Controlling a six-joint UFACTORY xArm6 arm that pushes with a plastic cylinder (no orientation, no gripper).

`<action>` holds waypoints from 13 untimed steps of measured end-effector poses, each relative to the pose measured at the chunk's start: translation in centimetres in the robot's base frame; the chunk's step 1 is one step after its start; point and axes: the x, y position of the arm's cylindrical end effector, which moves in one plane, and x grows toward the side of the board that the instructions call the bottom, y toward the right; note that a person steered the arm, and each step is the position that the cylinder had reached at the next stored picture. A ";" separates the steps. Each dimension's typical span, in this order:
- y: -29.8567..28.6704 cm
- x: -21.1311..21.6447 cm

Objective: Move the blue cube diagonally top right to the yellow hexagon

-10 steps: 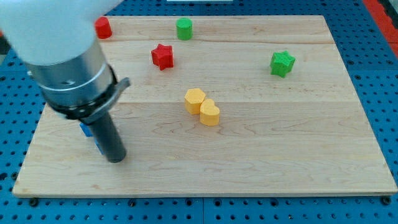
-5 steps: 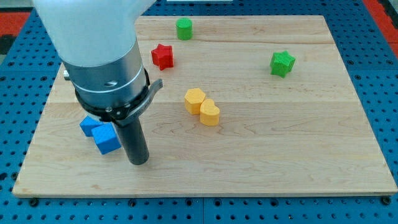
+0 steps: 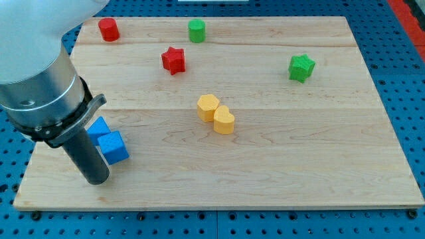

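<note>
The blue cube [image 3: 114,147] sits at the board's lower left, touching a second blue block [image 3: 99,127] just above and to its left. The yellow hexagon [image 3: 208,107] lies near the board's middle, touching a yellow rounded block [image 3: 224,121] at its lower right. My tip [image 3: 97,179] rests on the board just below and left of the blue cube, close to it; whether it touches is unclear. The arm's grey body hides the board's left edge above the tip.
A red cylinder [image 3: 109,29] and a green cylinder [image 3: 196,30] stand near the wooden board's [image 3: 299,166] top edge. A red star [image 3: 173,60] lies below them. A green star [image 3: 301,68] is at the right.
My tip moved from the right of the blue cube round to its lower left. The arm swung left, uncovering the red cylinder. The blue blocks barely moved.
</note>
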 end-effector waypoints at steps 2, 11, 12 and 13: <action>-3.0 0.3; 7.2 -19.4; 13.4 -20.6; 18.9 -22.3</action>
